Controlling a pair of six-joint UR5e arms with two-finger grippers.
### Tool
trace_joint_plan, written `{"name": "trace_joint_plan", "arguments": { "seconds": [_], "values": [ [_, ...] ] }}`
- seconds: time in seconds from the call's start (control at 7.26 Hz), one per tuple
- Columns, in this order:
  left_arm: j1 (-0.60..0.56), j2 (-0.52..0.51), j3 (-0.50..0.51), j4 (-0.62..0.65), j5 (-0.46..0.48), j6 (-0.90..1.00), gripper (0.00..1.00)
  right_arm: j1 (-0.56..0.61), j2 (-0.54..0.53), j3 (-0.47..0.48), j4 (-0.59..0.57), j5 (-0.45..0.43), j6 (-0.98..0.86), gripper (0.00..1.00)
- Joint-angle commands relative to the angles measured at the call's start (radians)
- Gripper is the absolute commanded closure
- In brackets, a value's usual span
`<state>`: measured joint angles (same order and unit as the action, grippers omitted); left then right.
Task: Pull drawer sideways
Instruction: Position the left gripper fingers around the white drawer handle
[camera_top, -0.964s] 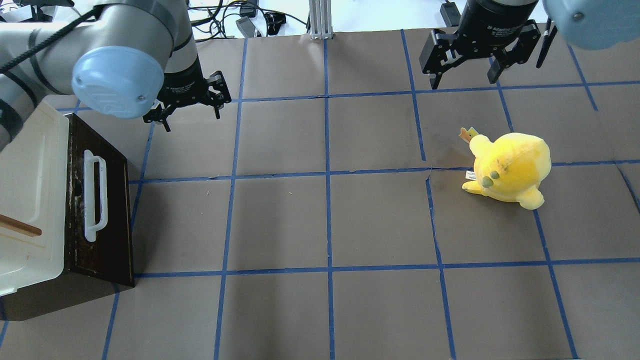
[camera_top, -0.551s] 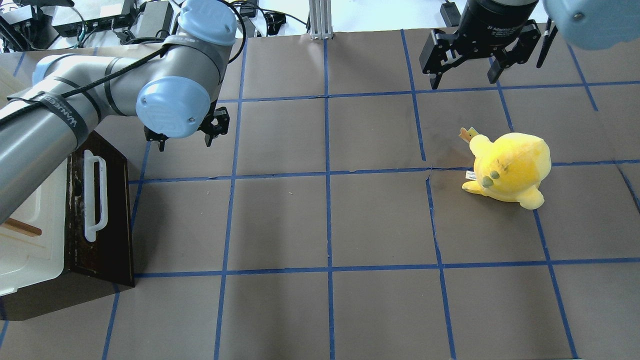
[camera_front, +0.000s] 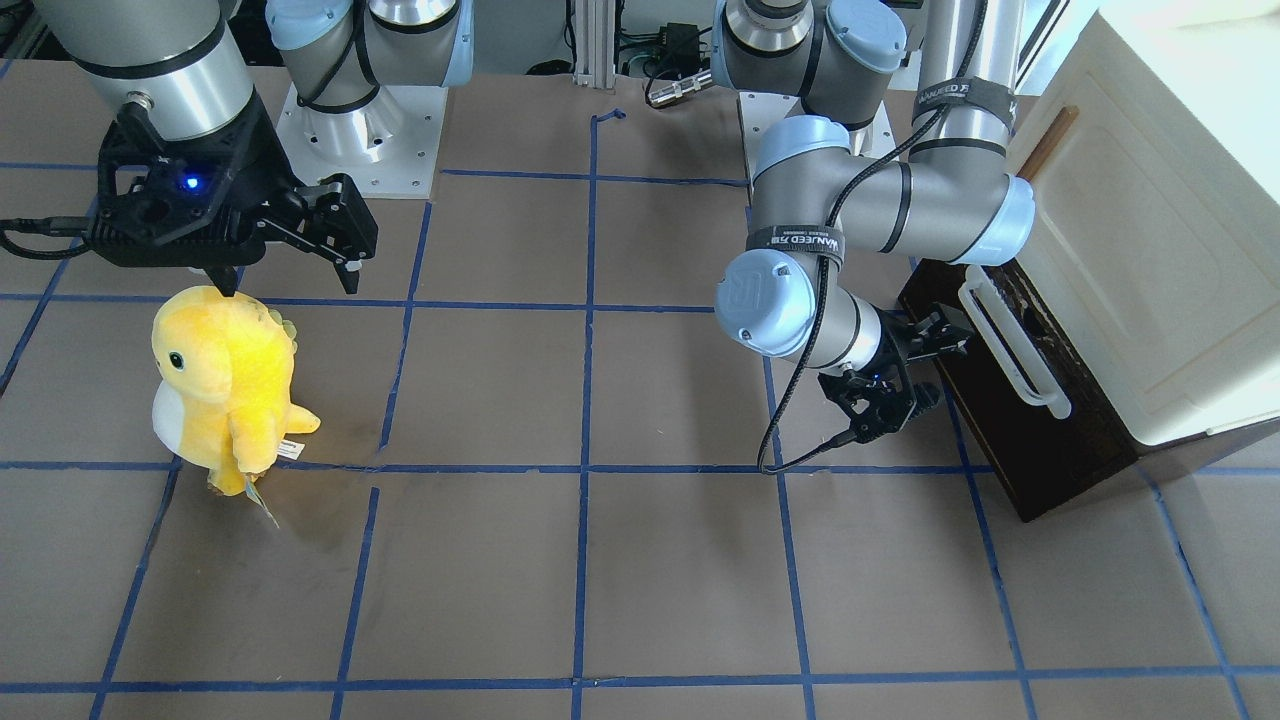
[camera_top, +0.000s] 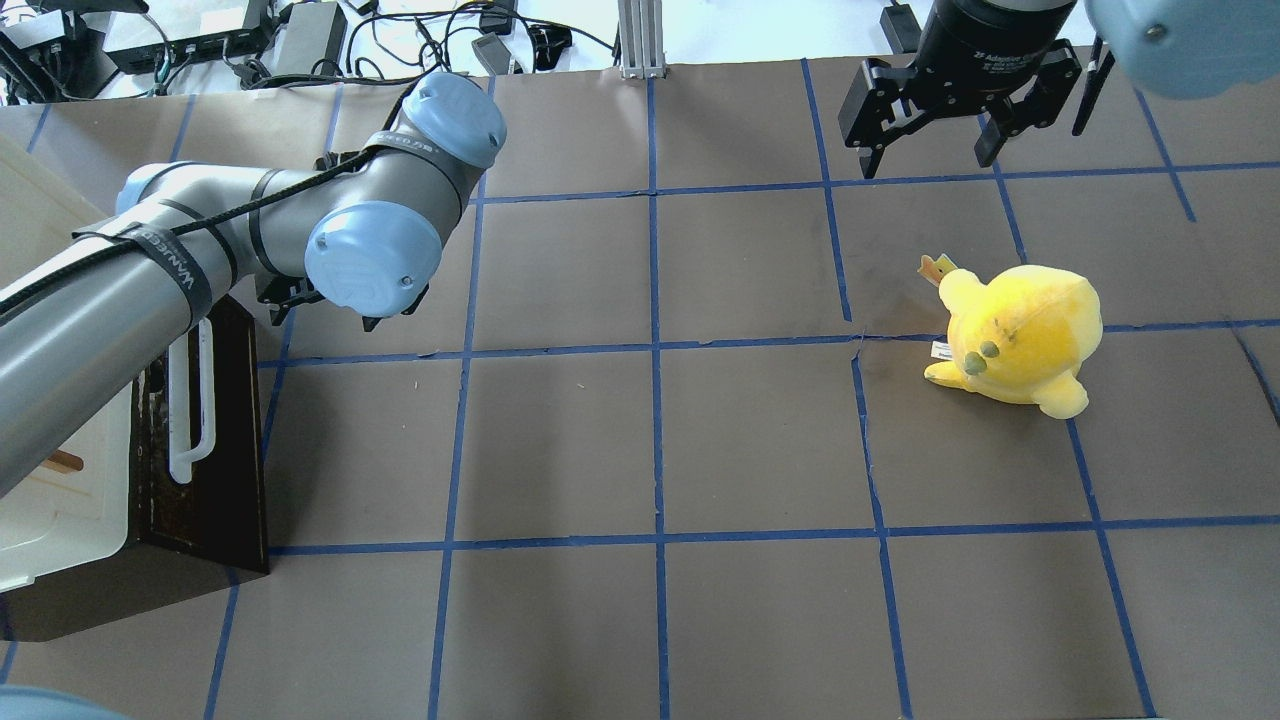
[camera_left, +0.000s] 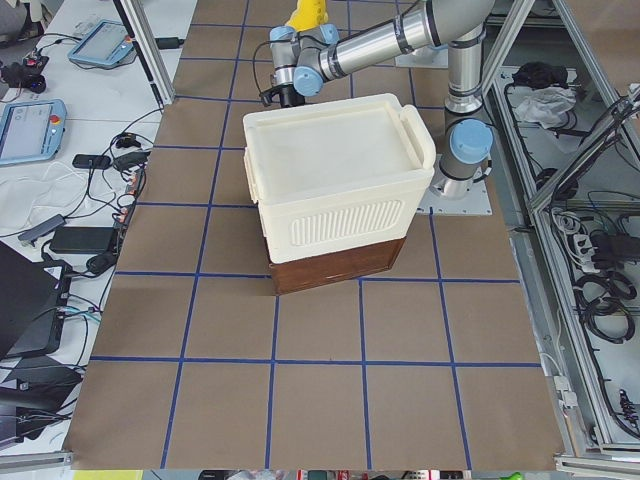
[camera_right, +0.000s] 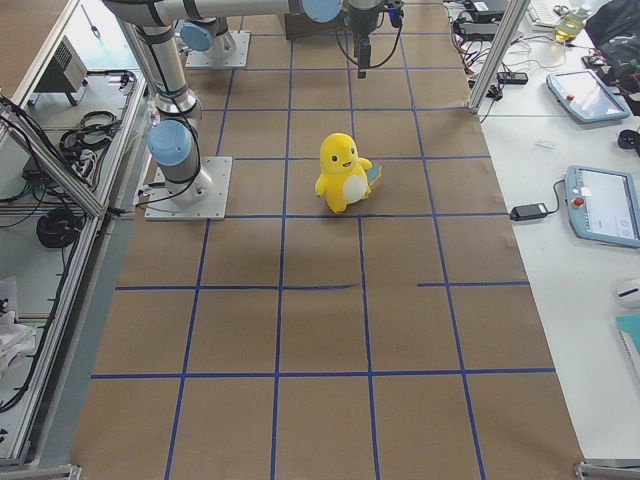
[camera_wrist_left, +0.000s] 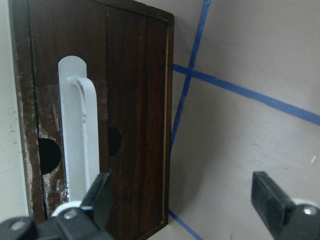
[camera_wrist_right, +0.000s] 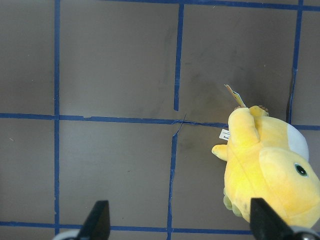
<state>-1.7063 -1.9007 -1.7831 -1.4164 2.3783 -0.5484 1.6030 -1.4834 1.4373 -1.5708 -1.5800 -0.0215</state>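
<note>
Drawer (camera_top: 228, 450) sits under the cream cabinet (camera_top: 60, 510) at the bench (camera_top: 640, 450) left end, white handle (camera_top: 190, 400) facing inward. Left gripper (camera_wrist_left: 185, 200) spread wide, empty, just beside the handle's end. Right gripper (camera_top: 928, 155) spread, empty, near a yellow plush toy (camera_top: 1020, 335).

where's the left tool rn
In the front-facing view the left tool is on the right side, open, facing the front of the drawer and close beside its white handle.

Left wrist camera close on drawer (camera_wrist_left: 135, 100); overhead, front views opposite over table (camera_top: 660, 440).
</note>
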Motion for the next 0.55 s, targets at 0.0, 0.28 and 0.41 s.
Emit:
{"name": "trace_joint_plan", "arguments": {
  "seconds": [0.0, 0.28, 0.41],
  "values": [
    [0.007, -0.003, -0.039, -0.019, 0.028, 0.012, 0.0, 0.0, 0.0, 0.0, 0.0, 0.0, 0.0, 0.0],
    [0.063, 0.02, -0.079, -0.06, 0.07, 0.01, 0.0, 0.0, 0.0, 0.0, 0.0, 0.0, 0.0, 0.0],
    [0.071, 0.014, -0.073, -0.061, 0.16, 0.015, 0.0, 0.0, 0.0, 0.0, 0.0, 0.0, 0.0, 0.0]
  ]
}}
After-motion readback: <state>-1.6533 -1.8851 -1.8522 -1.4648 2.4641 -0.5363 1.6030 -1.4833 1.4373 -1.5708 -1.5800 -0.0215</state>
